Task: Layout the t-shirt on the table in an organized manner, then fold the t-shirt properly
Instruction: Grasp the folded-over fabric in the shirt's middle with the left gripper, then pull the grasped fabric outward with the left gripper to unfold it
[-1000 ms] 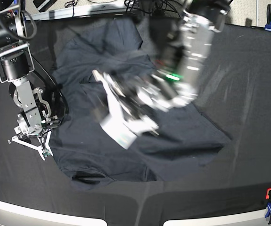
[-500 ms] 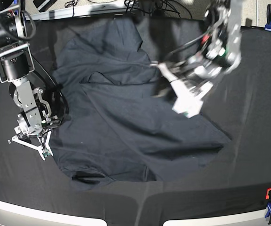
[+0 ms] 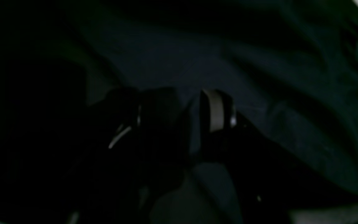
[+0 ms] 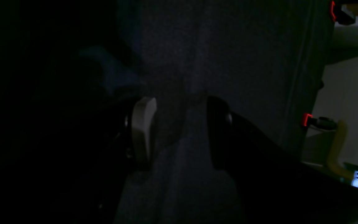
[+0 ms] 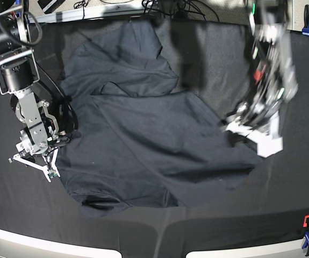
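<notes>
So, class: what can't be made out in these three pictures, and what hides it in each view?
- Base view: left gripper is motion-blurred, so its opening is unclear.
- Left wrist view: t-shirt folds are lost in darkness.
- Right wrist view: the picture's left side is black.
- Base view: the t-shirt's neck label can't be found.

No writing, label or number can be read anywhere in these views.

A robotics lab: two robot arms work over a counter (image 5: 283, 204) draped in black cloth, red and blue clamps (image 5: 308, 235) gripping its corners, loose cables (image 5: 165, 6) bundled past the counter's far edge.
</notes>
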Robot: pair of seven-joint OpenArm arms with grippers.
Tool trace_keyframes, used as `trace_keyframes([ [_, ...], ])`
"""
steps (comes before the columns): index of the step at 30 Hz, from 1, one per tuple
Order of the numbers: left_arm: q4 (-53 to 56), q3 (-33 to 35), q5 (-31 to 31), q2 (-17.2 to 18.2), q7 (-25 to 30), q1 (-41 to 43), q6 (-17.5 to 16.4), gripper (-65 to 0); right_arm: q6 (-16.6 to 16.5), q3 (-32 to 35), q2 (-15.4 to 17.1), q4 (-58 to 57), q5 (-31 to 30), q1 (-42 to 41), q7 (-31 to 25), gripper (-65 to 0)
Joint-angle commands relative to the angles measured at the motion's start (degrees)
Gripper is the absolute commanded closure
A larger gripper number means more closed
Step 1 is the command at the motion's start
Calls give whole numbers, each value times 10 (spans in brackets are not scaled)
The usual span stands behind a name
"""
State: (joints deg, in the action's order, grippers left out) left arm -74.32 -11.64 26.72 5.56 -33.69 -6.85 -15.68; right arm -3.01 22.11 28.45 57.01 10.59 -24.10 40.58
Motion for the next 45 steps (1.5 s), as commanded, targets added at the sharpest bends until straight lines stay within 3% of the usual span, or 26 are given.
trace_keyframes([
  [1, 18, 0, 8, 6, 14, -36, -8, -218, 7, -4, 9, 9, 10, -18, -4, -262],
  [5, 99, 0, -19, 28, 12, -103, -8, -218, 7, -4, 9, 9, 10, -18, -1, -262],
  [9, 114, -1, -63, 68, 26, -126, -5, -218, 7, -4, 9, 9, 10, -18, -2, -262],
  [12, 114, -1, -63, 104, 41, -124, 39, -218, 7, -4, 9, 9, 10, -18, -2, -262],
  [14, 118, -1, -63, 121, 49, -120, 46, -218, 7, -4, 9, 9, 10, -18, -2, -262],
  [19, 176, -1, -46, 125, 51, -133, 45, -218, 7, -4, 9, 9, 10, -18, 5, -262],
  [21, 221, -1, -19, 124, 51, -146, 19, -218, 7, -4, 9, 9, 10, -17, 10, -262],
  [25, 288, -1, 49, 124, 33, -173, -88, -218, 7, -4, 9, 9, 10, -17, 10, -262],
  [27, 291, -1, 71, 122, 18, -179, -111, -218, 7, -4, 9, 9, 10, -18, 10, -262],
  [32, 291, 0, 73, 113, 11, -189, -114, -211, 7, -4, 9, 9, 10, -18, 10, -262],
  [34, 291, 0, 73, 108, 10, -189, -114, -145, 7, -4, 9, 9, 10, -17, 10, -262],
  [36, 291, 0, 72, 106, 16, -189, -114, -20, 7, -4, 9, 9, 10, -18, 10, -262],
  [42, 291, 0, -19, 142, 93, -222, -107, 0, 7, -4, 9, 9, 10, -17, 10, -262],
  [45, 291, 0, -99, 176, 133, -268, -54, 0, 7, -4, 9, 9, 10, -17, 11, -262],
])
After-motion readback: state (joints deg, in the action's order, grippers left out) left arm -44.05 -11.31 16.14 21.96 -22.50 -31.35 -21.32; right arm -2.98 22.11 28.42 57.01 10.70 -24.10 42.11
